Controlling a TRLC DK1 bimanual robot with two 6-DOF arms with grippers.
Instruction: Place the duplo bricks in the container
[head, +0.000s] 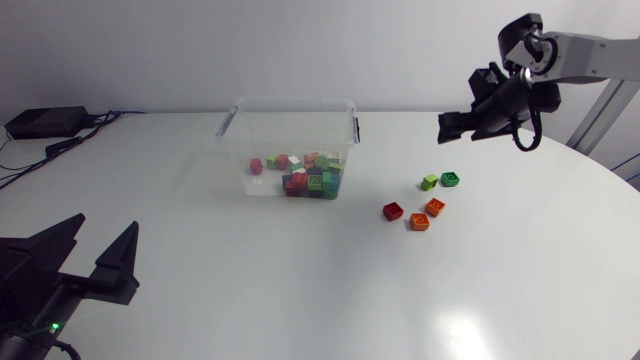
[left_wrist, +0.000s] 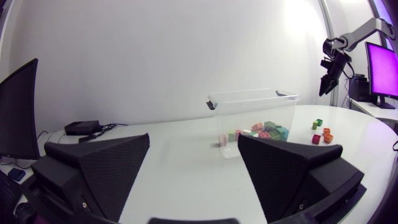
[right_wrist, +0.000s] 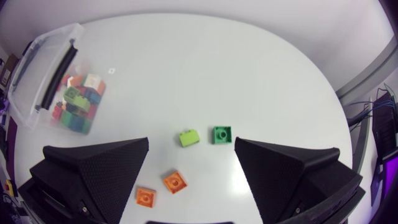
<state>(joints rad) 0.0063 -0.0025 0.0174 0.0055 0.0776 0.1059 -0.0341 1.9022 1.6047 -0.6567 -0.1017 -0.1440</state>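
The head view looks down from above on the whole tabletop (head: 300, 290). The left wrist view sits low by its front-left edge, facing level across past the left end effector (left_wrist: 194, 149) toward the container (left_wrist: 249, 109). The right wrist view hangs high, looking steeply down on the loose bricks (right_wrist: 221, 134). All three share container and loose bricks

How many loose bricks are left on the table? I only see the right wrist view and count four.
Observer: Five. The head view shows a red brick beside an orange brick, which your view misses.
Operator: Is there a second arm somewhere?
Observer: Yes. The left gripper sits open and empty at the left of the table, well apart from the loose bricks.
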